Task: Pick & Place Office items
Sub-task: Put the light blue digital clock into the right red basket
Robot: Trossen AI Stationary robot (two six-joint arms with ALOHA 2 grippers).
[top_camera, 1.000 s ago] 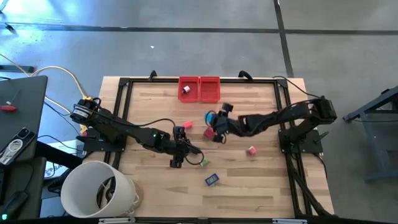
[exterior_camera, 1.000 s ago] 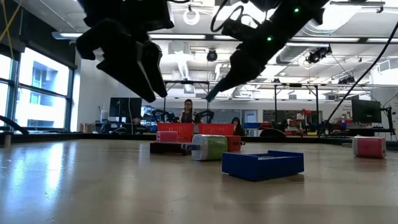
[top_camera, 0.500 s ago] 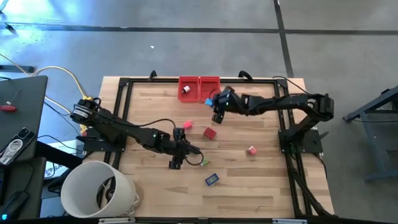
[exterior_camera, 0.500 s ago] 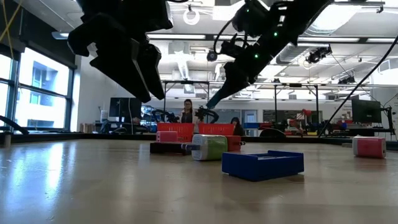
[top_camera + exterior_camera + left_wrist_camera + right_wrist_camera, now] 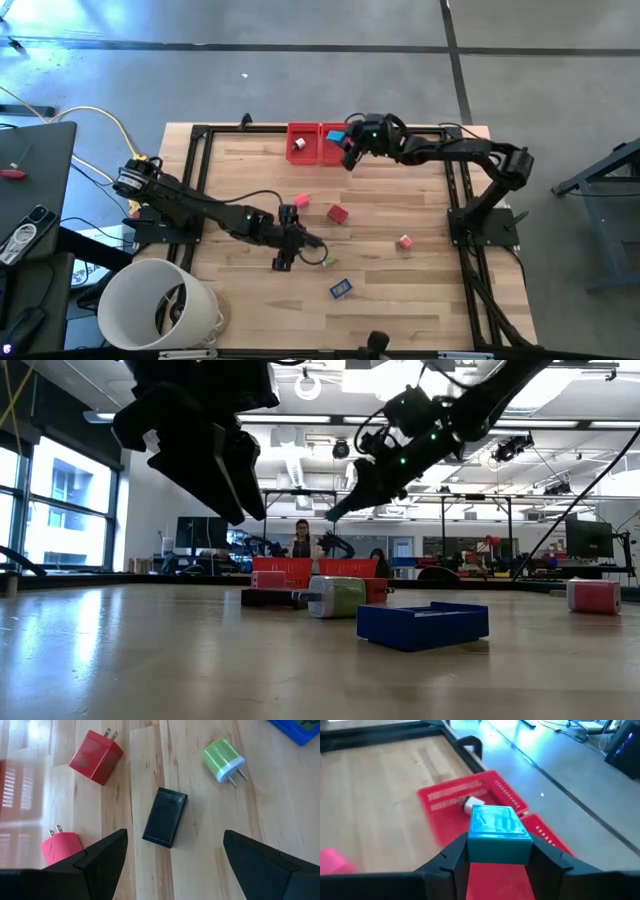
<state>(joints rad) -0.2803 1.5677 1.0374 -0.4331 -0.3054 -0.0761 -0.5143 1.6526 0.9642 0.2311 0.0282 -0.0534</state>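
Note:
My right gripper [image 5: 343,140] is shut on a teal block [image 5: 335,134] and hangs over the right red bin [image 5: 340,152] at the table's far edge. The left red bin [image 5: 451,797] has a white piece [image 5: 474,803] lying in it. My left gripper [image 5: 175,837] is open and hovers above a black piece [image 5: 165,817] lying flat on the wood, one finger on either side and clear of it. Around it lie a red plug [image 5: 95,756], a pink plug [image 5: 61,848] and a green plug [image 5: 223,760]. A dark blue piece [image 5: 340,288] lies nearer the near edge. My right gripper pinches the teal block between its two fingers [image 5: 452,857] by opposite side faces [image 5: 475,842]. The fingers slant down from the table's right side. The block is lifted clear, its top face tilted, above the right bin.
A second pink piece [image 5: 404,241] lies alone toward the right. A big white bucket [image 5: 160,305] stands at the near left corner. A black frame [image 5: 452,170] runs round the table. Bare wood lies along the near edge.
My right gripper, shut on the teal block, has risen from beside the red plug at mid-table and travelled toward the far edge, ending over the right red bin. The block went with it. The left gripper has kept still.

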